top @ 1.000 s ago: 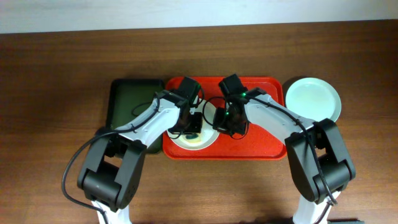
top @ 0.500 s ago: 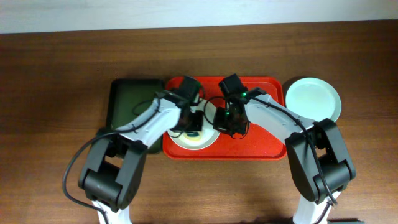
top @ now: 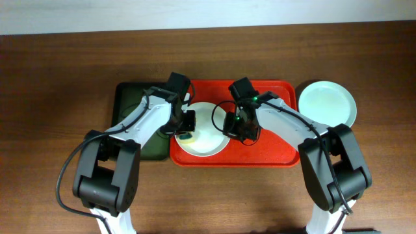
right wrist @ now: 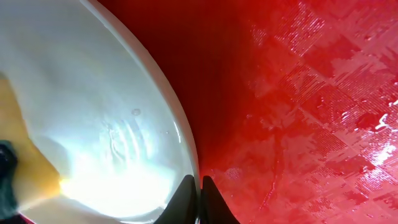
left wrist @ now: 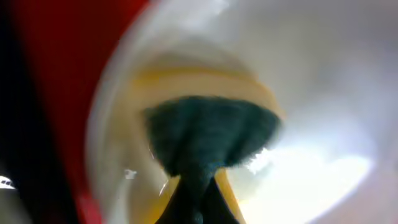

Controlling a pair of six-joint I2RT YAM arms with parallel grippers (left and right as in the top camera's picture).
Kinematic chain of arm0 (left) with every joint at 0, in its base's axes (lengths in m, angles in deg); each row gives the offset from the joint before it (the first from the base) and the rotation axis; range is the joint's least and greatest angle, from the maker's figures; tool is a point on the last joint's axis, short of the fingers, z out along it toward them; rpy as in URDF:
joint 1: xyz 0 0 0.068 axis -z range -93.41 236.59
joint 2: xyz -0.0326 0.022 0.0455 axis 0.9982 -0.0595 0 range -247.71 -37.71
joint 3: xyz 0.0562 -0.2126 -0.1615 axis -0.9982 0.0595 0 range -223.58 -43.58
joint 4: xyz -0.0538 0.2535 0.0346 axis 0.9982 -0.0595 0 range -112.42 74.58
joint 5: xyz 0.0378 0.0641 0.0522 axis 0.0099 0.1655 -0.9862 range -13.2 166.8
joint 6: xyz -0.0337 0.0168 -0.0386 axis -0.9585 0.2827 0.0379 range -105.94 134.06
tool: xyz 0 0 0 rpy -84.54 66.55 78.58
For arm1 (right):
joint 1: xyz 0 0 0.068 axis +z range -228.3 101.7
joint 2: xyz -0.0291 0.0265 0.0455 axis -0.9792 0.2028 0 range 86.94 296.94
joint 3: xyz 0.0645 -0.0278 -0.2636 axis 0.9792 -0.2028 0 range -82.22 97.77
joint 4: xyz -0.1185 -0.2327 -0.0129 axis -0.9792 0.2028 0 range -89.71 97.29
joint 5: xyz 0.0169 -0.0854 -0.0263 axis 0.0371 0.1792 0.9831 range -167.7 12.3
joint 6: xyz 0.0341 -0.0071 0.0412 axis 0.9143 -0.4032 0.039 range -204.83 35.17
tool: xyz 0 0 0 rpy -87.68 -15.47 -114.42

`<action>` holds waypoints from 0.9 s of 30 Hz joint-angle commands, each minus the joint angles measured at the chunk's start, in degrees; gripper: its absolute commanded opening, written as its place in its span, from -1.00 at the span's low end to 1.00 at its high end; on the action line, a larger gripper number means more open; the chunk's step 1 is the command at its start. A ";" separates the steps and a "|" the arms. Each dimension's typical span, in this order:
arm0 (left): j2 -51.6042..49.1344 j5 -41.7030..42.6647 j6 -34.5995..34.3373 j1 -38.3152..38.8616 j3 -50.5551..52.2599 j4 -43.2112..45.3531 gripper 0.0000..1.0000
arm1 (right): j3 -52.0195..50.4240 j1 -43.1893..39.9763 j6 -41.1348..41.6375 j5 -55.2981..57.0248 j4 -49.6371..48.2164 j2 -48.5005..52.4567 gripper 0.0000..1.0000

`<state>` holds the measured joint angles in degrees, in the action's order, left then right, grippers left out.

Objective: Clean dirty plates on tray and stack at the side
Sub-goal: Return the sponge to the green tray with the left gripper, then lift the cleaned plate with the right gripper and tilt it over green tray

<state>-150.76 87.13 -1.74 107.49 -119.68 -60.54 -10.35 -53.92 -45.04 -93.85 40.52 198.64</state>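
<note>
A white plate (top: pixel 207 127) lies on the left half of the red tray (top: pixel 273 146). My left gripper (top: pixel 186 132) is shut on a dark green and yellow sponge (left wrist: pixel 208 134) that presses on the plate's left part (left wrist: pixel 311 81); a yellow tint shows on the plate round the sponge. My right gripper (top: pixel 229 128) is shut on the plate's right rim, and in the right wrist view its fingertips (right wrist: pixel 199 186) pinch that rim (right wrist: pixel 180 124) over the tray (right wrist: pixel 298 93). A pale green plate (top: pixel 327 104) rests on the table to the right of the tray.
A narrower dark green tray (top: pixel 132 107) lies against the red tray's left side, partly under my left arm. The brown wooden table (top: pixel 58 78) stretches around both trays. A pale wall runs along the table's far edge.
My left gripper has slid the sponge leftward across the white plate, from near its middle to its left edge. The right gripper has held still on the rim.
</note>
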 commanded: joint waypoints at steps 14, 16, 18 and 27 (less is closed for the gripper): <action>24.26 -26.91 -3.08 -10.45 2.10 -5.73 -1.00 | -0.33 0.37 -0.55 6.60 0.52 0.20 0.07; 22.80 -28.41 -3.08 -12.00 5.90 -2.62 -1.00 | -0.33 0.42 -0.52 6.56 0.68 0.20 0.06; 20.63 -26.75 -3.06 -14.16 9.31 0.63 -1.00 | -0.33 0.42 -0.52 6.56 0.90 0.20 -0.12; 19.28 -20.00 -3.02 -16.09 9.64 1.84 -1.00 | 0.66 -0.46 -2.67 5.09 1.29 -0.17 -0.92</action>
<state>-131.90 66.41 -4.01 91.54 -109.80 -58.82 -10.35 -53.81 -45.85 -88.49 41.32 198.64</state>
